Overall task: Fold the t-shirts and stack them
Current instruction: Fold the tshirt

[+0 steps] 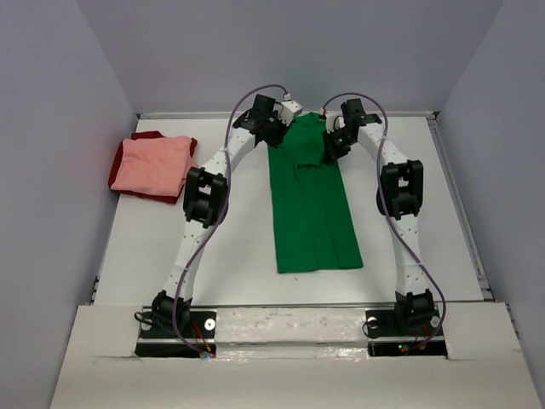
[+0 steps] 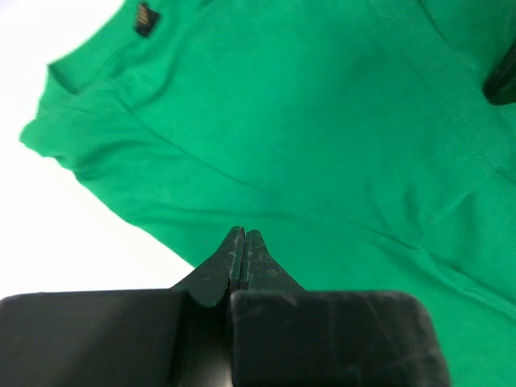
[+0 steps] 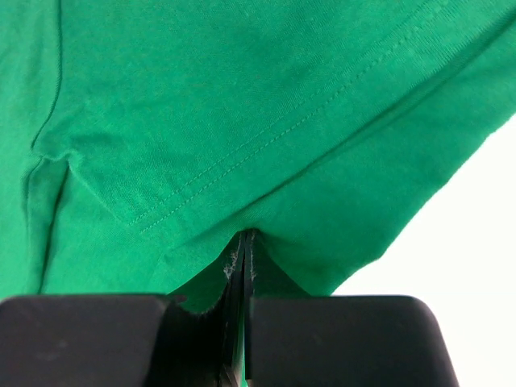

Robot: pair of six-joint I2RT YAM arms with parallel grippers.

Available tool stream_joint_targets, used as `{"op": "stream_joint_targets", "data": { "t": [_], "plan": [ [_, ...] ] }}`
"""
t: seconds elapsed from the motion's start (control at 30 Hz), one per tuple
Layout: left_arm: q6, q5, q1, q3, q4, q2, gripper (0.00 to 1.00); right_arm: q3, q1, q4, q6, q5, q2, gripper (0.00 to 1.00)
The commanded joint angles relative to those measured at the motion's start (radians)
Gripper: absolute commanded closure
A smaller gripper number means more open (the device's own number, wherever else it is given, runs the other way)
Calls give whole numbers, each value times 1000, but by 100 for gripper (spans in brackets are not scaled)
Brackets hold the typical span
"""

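Note:
A bright green t-shirt (image 1: pixel 313 213) lies as a long narrow strip down the middle of the table, and its far, collar end is lifted and bunched between my two grippers. In the left wrist view the green t-shirt (image 2: pixel 322 129) shows its collar and label, and my left gripper (image 2: pixel 243 234) is shut with no cloth to be seen between its tips. My right gripper (image 3: pixel 246 235) is shut on the green t-shirt (image 3: pixel 242 105), which puckers at its tips. From above, the left gripper (image 1: pixel 279 135) and the right gripper (image 1: pixel 330 146) stand at the strip's far end. A folded salmon pink t-shirt (image 1: pixel 153 164) lies on a dark red t-shirt (image 1: pixel 116 175) at the far left.
The white table (image 1: pixel 426 196) is walled by grey panels on three sides, with a raised rail along its right edge (image 1: pixel 464 213). Both arms reach far forward from their bases (image 1: pixel 289 328) at the near edge, flanking the green strip.

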Motion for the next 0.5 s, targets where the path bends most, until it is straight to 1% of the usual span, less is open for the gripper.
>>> {"op": "stream_joint_targets", "data": {
  "t": [0.0, 0.2, 0.27, 0.37, 0.47],
  "plan": [
    [37, -75, -5, 98, 43, 42, 100, 61, 6, 98, -36, 76, 42, 100],
    [85, -166, -18, 154, 71, 56, 100, 122, 6, 122, -41, 69, 65, 100],
    [91, -186, -21, 148, 80, 47, 100, 135, 15, 129, -36, 53, 66, 100],
    [92, -193, -22, 98, 86, 6, 100, 124, 24, 127, -36, 39, 43, 100],
    [98, -210, -22, -6, 109, -77, 100, 52, 34, 129, -42, 32, -44, 100]
  ]
}}
